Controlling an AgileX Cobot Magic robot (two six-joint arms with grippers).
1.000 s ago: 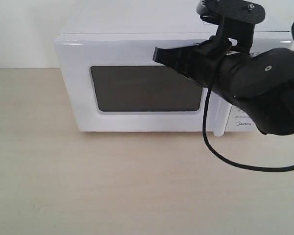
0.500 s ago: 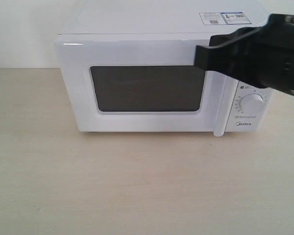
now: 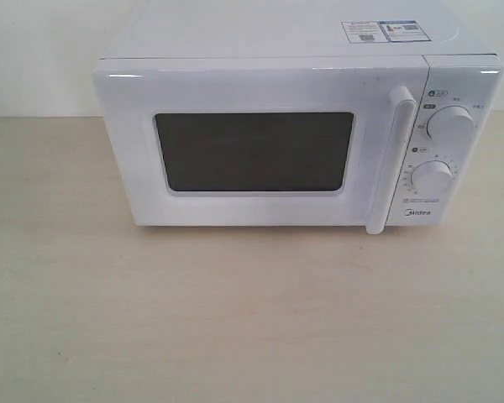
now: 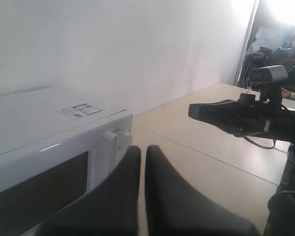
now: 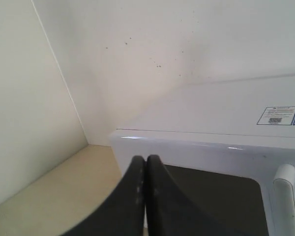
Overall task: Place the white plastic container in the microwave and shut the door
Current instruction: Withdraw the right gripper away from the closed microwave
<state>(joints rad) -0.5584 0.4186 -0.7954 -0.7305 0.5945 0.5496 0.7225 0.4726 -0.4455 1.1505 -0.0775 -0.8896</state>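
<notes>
With the door [image 3: 252, 88] shut flush on the microwave [image 3: 277, 34] and the container out of view, presumably behind its dark window [image 3: 252, 151], I held the left hand [image 4: 141, 150] and right hand [image 5: 146, 160] closed and empty, clear of the microwave, judging the job done.

Glossy white microwave [image 3: 260, 80] on a matt, pale wood-look table [image 3: 235, 319].

Closed tool [image 4: 142, 150] — microwave [image 4: 39, 120] just beside.
</notes>
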